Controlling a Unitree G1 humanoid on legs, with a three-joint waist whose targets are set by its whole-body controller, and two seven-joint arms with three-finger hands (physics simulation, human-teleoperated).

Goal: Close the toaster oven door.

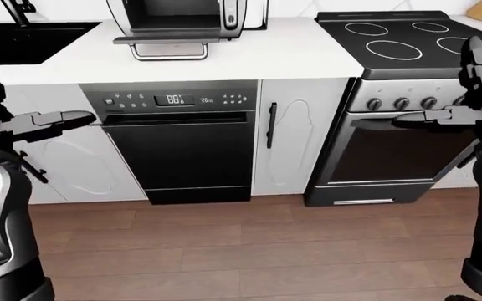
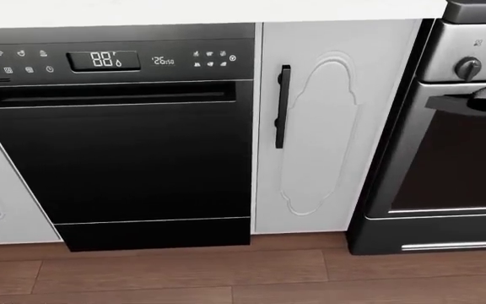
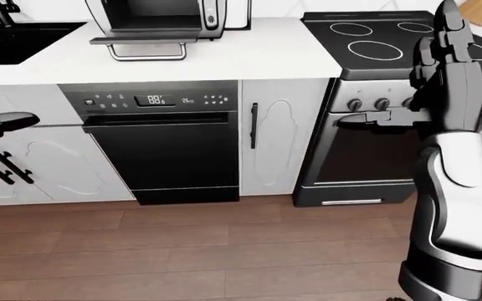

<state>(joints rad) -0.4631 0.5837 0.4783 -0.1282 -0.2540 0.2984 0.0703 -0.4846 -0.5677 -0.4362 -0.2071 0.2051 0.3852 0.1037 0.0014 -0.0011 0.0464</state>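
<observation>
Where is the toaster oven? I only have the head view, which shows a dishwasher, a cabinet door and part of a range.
Observer: On the white counter, above the dishwasher, at the top of the left-eye view: the toaster oven.
Operator: Is its door closed?
Observer: No, the toaster oven door hangs open, lying flat out over the counter.
Operator: Are the hands near it?
Observer: No. The left robot hand is low at the left edge, the right robot hand is by the range knobs, both empty with fingers extended.
</observation>
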